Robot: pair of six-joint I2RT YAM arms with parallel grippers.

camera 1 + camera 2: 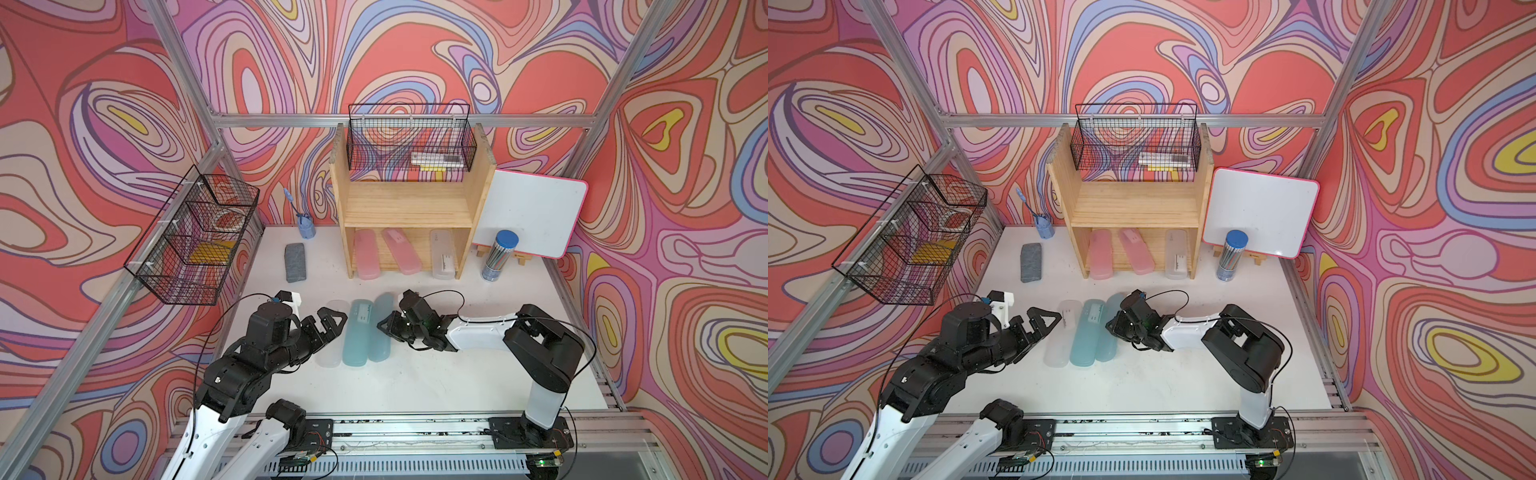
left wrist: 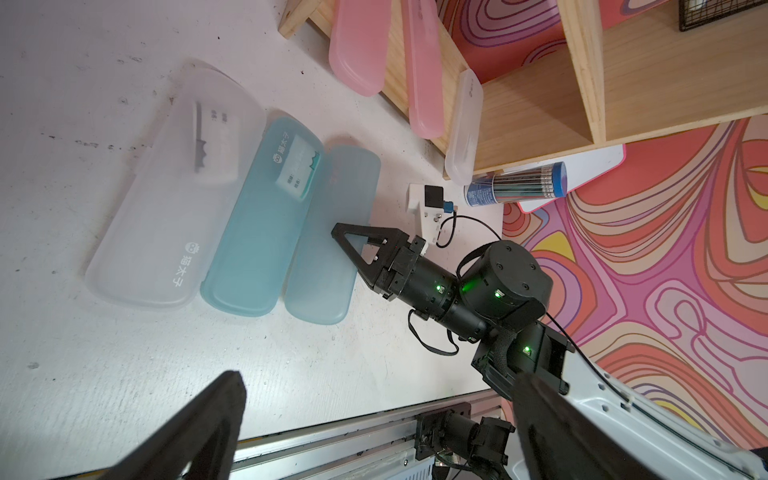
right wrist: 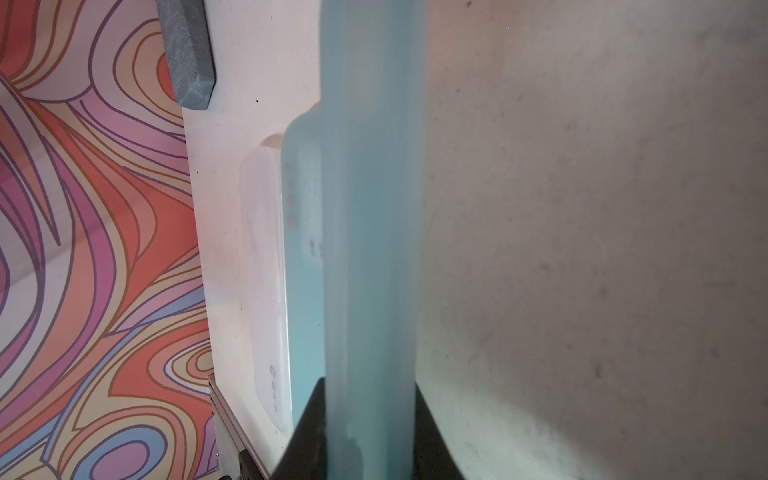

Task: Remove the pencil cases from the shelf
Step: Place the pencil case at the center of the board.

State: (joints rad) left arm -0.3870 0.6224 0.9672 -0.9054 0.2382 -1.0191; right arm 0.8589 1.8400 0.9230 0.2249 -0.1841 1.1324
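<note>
1. Left gripper hovers high over the near end of the row, fingers spread wide, holding nothing.
2. Right gripper comes in from the side, fingers pinched tight on the long edge of the plain teal pencil case.
3. That case lies on the white surface, pressed up against the labelled teal pencil case. The frosted clear pencil case sits touching on the far side of that one. Can't tell if the held case is fully flat.
4. Step in hand, as I read it: setting down the third case. Half the job done.
5. Farther back, the pine shelf: upper board bare. The lower tier holds two pink pencil cases and a second frosted clear pencil case, near ends jutting past the front edge.
6. Next move calls for letting go and backing off without dragging the row, then reaching low under the upper board for a jutting end.
</note>
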